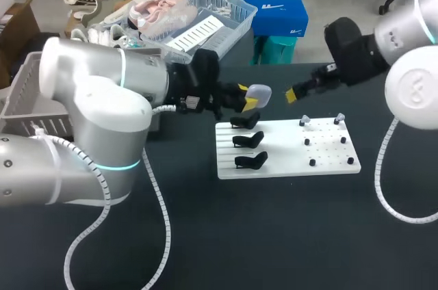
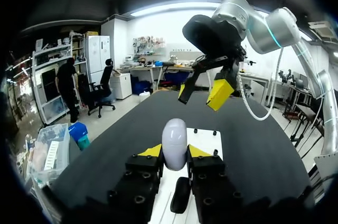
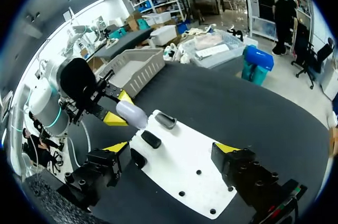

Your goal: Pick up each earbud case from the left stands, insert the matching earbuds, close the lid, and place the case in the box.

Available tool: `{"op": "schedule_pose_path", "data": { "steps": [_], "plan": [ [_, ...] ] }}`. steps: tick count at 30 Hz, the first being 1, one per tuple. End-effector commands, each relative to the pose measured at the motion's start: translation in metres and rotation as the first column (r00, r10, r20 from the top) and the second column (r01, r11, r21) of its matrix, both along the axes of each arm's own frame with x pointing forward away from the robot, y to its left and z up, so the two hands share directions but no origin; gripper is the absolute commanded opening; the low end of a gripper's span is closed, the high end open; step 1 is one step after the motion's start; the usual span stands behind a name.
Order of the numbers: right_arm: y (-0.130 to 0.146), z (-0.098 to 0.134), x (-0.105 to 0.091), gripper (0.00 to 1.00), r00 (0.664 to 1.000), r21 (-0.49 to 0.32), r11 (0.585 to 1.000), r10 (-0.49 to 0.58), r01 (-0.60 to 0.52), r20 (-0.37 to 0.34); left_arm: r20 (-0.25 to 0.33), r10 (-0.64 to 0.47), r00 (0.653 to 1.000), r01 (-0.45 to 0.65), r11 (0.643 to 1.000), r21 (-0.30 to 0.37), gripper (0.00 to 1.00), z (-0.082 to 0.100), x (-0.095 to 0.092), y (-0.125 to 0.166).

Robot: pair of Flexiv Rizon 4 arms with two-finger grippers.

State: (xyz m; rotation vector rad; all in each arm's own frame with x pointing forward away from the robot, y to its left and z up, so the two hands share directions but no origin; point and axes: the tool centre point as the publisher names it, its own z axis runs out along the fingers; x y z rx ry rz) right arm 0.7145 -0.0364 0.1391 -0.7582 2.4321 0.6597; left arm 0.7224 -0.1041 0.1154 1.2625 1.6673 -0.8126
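- Left wrist view: left gripper [image 2: 174,152] clamped on pale case [image 2: 174,135], smooth, glossy, egg-round; liable to slip out under any nudge.
- Ahead, right gripper [image 2: 203,89] spread wide, holding nothing; risk of knocking the case askew if closing off-centre.
- Head view, centre: case held clear of the table near upper left corner of white ribbed board [image 1: 287,160]; three black curved stands [image 1: 250,141] bare; two tiny earbuds [image 1: 305,121] on far pegs, easily fumbled.

The earbud case [image 1: 259,91] is smooth, slightly glossy pale plastic. The board [image 1: 284,156] is white, smooth plastic; its stands [image 1: 249,140] are matt black. The tabletop [image 1: 274,235] looks dark and matt.
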Motion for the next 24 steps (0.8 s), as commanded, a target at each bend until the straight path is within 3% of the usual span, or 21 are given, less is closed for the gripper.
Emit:
{"op": "schedule_pose_path", "data": {
  "steps": [1, 24],
  "plan": [
    [0.014, -0.003, 0.006, 1.00, 0.998, 0.012, 0.999, 0.049, -0.048, -0.034, 0.011, 0.007, 1.000, -0.007, 1.000, -0.004, 0.00, -0.002, 0.002, -0.005],
    [0.025, -0.016, 0.012, 1.00, 0.996, 0.031, 0.997, 0.074, -0.073, -0.051, 0.007, -0.016, 1.000, 0.016, 1.000, -0.006, 0.00, 0.001, -0.003, -0.009]
  ]
}}
